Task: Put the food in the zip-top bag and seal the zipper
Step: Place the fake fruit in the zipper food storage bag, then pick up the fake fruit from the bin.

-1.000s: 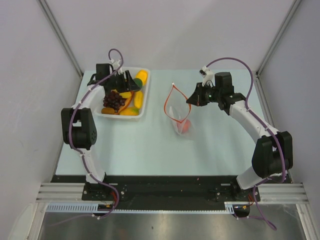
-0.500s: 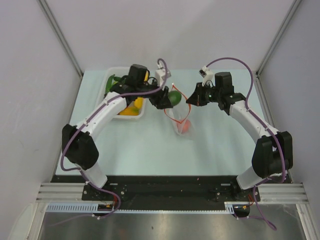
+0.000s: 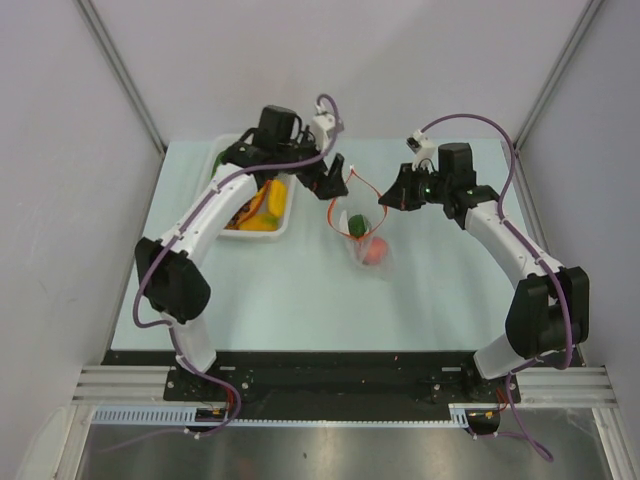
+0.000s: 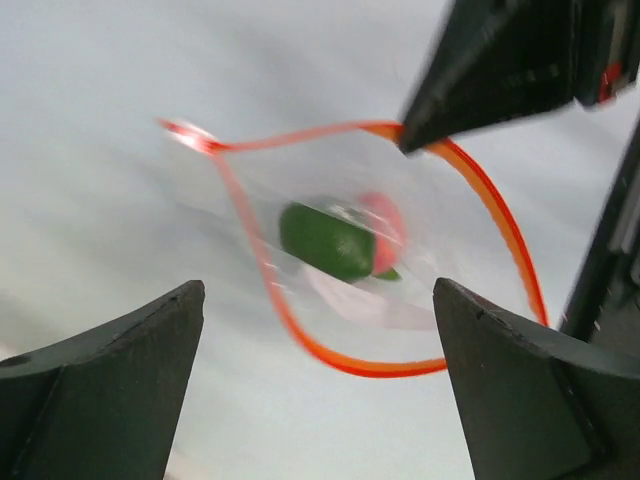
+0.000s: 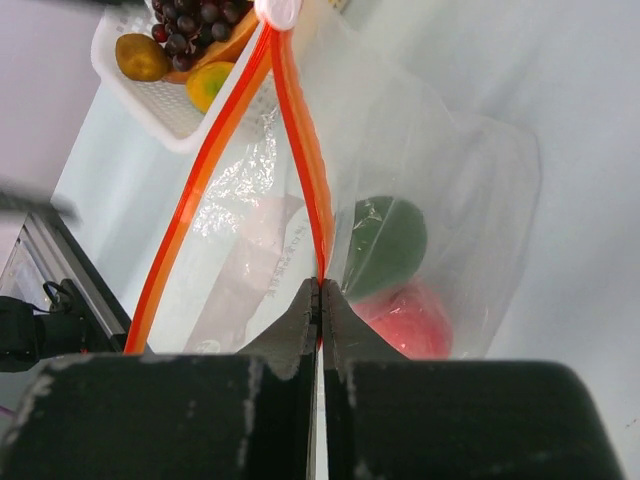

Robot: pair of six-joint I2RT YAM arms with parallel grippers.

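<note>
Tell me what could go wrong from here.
The right gripper pinches only one spot of the zipper; the thin strip could slip out and the mouth of the zip-top bag collapse. The left gripper hangs open right above the mouth; withdrawing, it might snag the strip. The green fruit lies near the mouth and could roll out.

You had the clear zip-top bag [image 3: 360,240] at centre frame, its red-orange zipper [image 5: 305,150] gaping in a loop. A green piece [image 3: 356,224] and a pink-red piece [image 3: 373,252] lay inside; other food [image 3: 258,224] sat upper left.
</note>
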